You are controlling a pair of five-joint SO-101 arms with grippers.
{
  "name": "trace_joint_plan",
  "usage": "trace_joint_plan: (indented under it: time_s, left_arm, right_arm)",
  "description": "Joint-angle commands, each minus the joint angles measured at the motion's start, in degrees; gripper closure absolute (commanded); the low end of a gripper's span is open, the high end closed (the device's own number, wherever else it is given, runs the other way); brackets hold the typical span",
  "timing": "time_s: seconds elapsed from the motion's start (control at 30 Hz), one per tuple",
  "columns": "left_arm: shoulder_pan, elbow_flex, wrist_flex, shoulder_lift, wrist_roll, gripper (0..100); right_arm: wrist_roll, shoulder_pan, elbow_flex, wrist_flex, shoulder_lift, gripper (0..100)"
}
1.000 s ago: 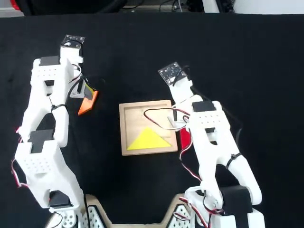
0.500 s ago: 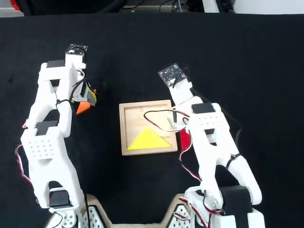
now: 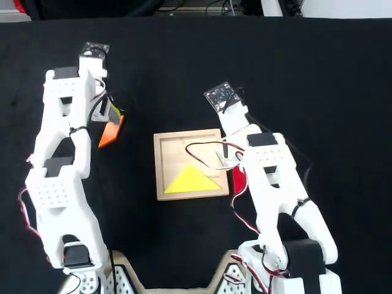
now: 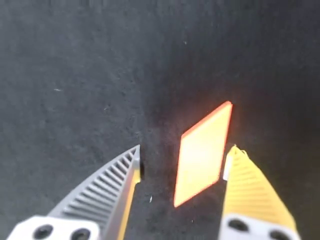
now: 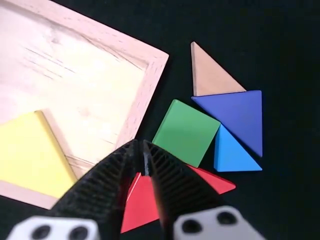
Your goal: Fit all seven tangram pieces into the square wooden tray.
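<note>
Where it all lies: a black table, with both arms standing at its near edge.
Left arm: white, standing well to the left of the tray.
Right arm: white, bent over the tray's right side.
Tray: square, pale wood, flat at the middle of the table between the arms; most of its floor is bare.
Yellow triangle: inside the tray, its long side along the near wall.
Red triangle: on the cloth just outside the tray's right wall, partly hidden under the right gripper.
Dark blue triangle: on the cloth beyond the green square, well outside the tray.
Green square: between the tray wall and the blue pieces, just beside the red triangle.
Orange parallelogram: flat on the cloth, left of the tray and well apart from it.
Tan triangle: one edge against the dark blue triangle.
Light blue triangle: tucked against the dark blue triangle's slanted edge.
Left gripper: fingers spread on either side of the orange parallelogram, the yellow finger just beside its edge, the other apart from it.
Right gripper: fingers pressed together on nothing, hanging over the tray's right wall.
</note>
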Motion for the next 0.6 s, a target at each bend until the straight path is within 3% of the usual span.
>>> trace_joint_plan:
  time_s: [0.0, 0.3, 0.57]
  left_arm:
    - [-1.10, -4.44, -1.14, 4.48, -0.88, 73]
    - [-1.19, -8.84, 1.14, 7.91, -0.79, 73]
    - [-3.82, -12.79, 5.45, 1.67, 0.35, 73]
  right_arm:
    - [0.44, 0.88, -0.13, -1.14, -2.24, 98.7]
    - [0.44, 0.88, -0.13, -1.14, -2.24, 98.7]
    - [0.44, 0.88, -0.13, -1.14, -2.24, 98.7]
